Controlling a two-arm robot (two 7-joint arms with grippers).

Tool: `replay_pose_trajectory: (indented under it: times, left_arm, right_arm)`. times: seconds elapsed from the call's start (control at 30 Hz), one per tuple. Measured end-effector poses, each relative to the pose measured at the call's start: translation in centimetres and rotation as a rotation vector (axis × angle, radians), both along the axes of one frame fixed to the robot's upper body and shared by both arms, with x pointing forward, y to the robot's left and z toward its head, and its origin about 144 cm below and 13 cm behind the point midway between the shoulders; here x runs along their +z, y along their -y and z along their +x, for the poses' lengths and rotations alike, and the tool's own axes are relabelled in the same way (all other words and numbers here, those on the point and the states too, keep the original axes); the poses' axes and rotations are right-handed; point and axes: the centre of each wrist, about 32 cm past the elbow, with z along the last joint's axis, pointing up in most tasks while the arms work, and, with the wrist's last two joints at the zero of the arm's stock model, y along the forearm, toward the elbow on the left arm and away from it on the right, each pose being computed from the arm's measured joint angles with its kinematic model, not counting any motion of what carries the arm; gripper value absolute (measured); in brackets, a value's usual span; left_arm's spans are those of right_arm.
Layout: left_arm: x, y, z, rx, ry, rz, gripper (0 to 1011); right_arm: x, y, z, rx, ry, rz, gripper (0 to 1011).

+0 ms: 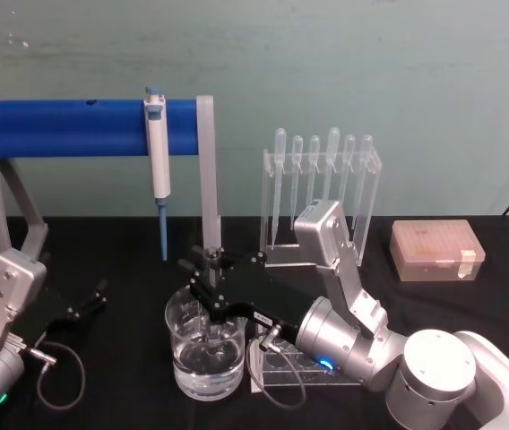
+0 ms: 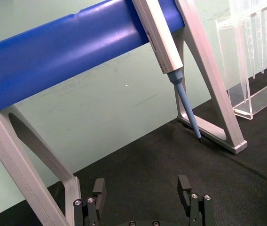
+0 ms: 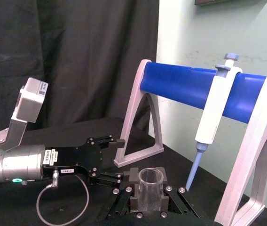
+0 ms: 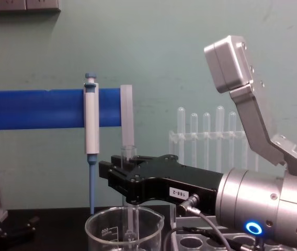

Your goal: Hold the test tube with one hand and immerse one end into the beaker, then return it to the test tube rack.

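Right pincer (image 1: 211, 288) pinches test tube (image 4: 128, 155) dipped in beaker (image 1: 183, 354); next lift to rack (image 4: 193, 242), 3 o'clock. Left pincer (image 1: 89, 301) spread.

In the chest view you are reading one clear marking: a small white label (image 4: 175, 193) on the black body of the right gripper (image 4: 123, 178), and it is showing "188-2" in dark print. Just below it, the beaker (image 4: 93, 235) is carrying a short line of white printing (image 4: 106, 230) on its glass wall; it is coming through too faint to read, though it may be a volume figure. In the right wrist view you are also seeing two white stickers (image 3: 53, 154) on the black body of the left gripper (image 3: 112, 159), each bearing dark characters that are staying too fine to make out.
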Motion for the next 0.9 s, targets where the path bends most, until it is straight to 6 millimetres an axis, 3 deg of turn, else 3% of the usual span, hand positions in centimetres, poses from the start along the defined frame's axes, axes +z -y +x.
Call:
replay_pose_trajectory:
  times: [0.9]
  left_arm:
    - [0.00, 0.00, 0.00, 0.000, 0.000, 0.000, 1000]
  right_arm:
    - [0.00, 0.00, 0.00, 0.000, 0.000, 0.000, 222]
